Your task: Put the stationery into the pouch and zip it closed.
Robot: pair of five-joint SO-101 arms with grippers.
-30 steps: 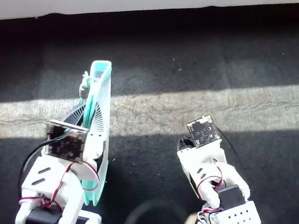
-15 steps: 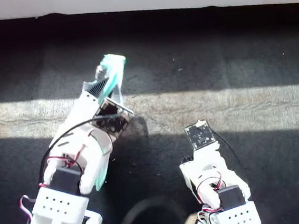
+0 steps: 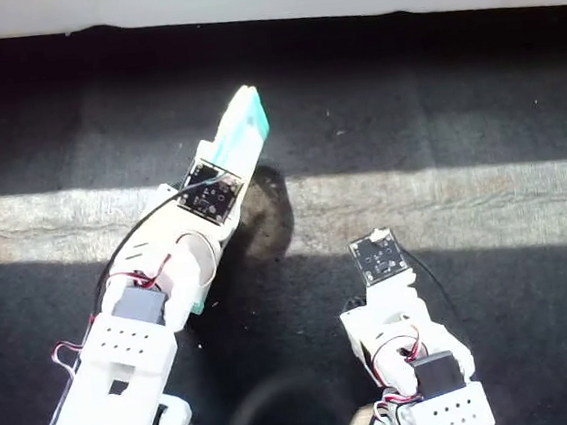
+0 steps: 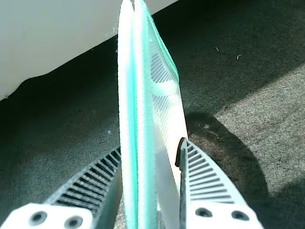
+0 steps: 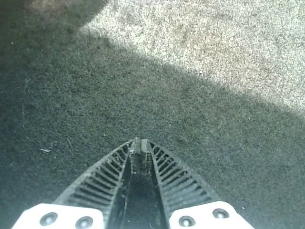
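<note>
The pouch (image 4: 143, 95), white with teal mesh, is pinched edge-on between the fingers of the left gripper (image 4: 149, 149) and pokes out past their tips above the dark mat (image 3: 452, 86). The right gripper (image 5: 138, 142) hangs over the mat, fingers pressed together, holding nothing.
</note>
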